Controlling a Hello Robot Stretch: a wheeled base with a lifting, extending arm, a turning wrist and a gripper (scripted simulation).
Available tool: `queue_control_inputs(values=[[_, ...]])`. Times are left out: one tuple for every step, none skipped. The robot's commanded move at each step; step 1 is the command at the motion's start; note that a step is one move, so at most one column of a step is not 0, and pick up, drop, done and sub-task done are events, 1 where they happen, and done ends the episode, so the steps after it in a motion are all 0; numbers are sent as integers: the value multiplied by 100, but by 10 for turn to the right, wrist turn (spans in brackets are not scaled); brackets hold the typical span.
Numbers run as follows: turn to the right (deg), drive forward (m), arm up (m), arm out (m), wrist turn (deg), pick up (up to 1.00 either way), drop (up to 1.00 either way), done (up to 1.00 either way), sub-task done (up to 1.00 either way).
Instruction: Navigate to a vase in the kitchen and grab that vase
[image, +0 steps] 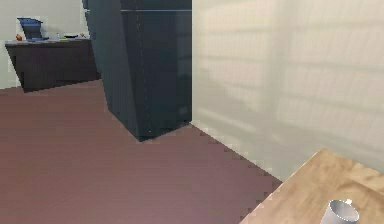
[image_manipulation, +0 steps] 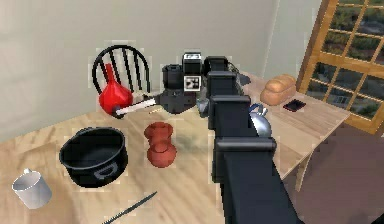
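One red vase (image_manipulation: 115, 98), one black pot (image_manipulation: 93, 163)

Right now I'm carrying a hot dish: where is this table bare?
Bare wood: left of the red vase, beyond the black pot; and right of the arm, nearer than the bread. Crowded around the brown vase.

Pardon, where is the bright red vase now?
The bright red vase is upper left in the arm side view, before the black chair, near the gripper.
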Motion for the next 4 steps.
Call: queue_control_inputs(values=[[0, 0, 0, 0, 210, 0, 0, 0, 0], [0, 0, -26, 0, 0, 0, 0, 0, 0], [0, 0, 0, 0, 0, 100, 0, 0, 0], [0, 0, 10, 0, 0, 0, 0, 0, 0]])
